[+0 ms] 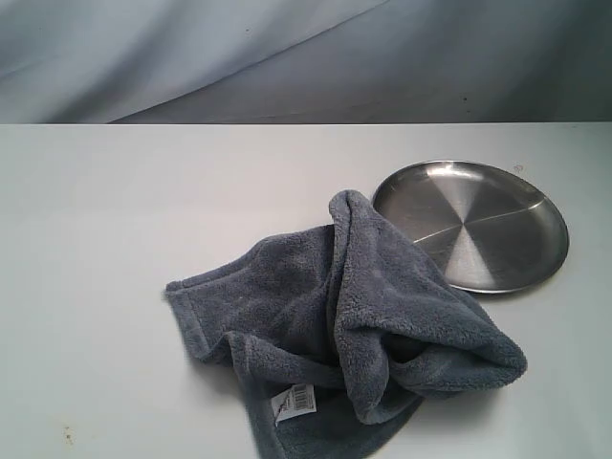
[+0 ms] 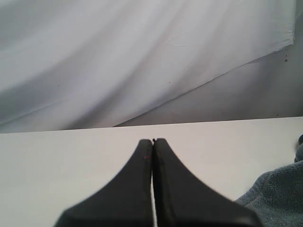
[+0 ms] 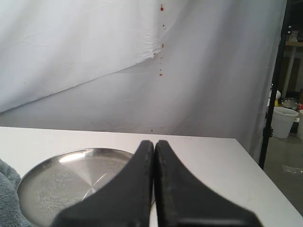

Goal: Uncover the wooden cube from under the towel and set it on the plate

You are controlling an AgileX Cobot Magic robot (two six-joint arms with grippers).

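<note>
Although the task turns on the wooden cube, we find no part of it exposed in any view. We judge that it lies beneath the towel (image 1: 354, 325), whose bunched, raised folds are the only place on the table (image 1: 96, 239) able to hide it. Under which fold it sits, we cannot tell.

The towel lies heaped near the middle of the table, its white label (image 1: 295, 402) at the near edge. Its far fold reaches the rim of the plate (image 1: 488, 225), touching or slightly overlapping it. The plate is bare, so we judge it ready to receive the cube.

Neither arm shows in the exterior view. The left gripper (image 2: 152, 141) has its jaws pressed together on nothing, with the towel off to one side of it and apart from it. The right gripper (image 3: 154, 142) is likewise closed and empty, and faces the plate.

We judge that uncovering is not yet begun. A gripper must first part its jaws, then pinch a free fold and draw the towel away from the plate, lest the cloth drag across the dish.
</note>
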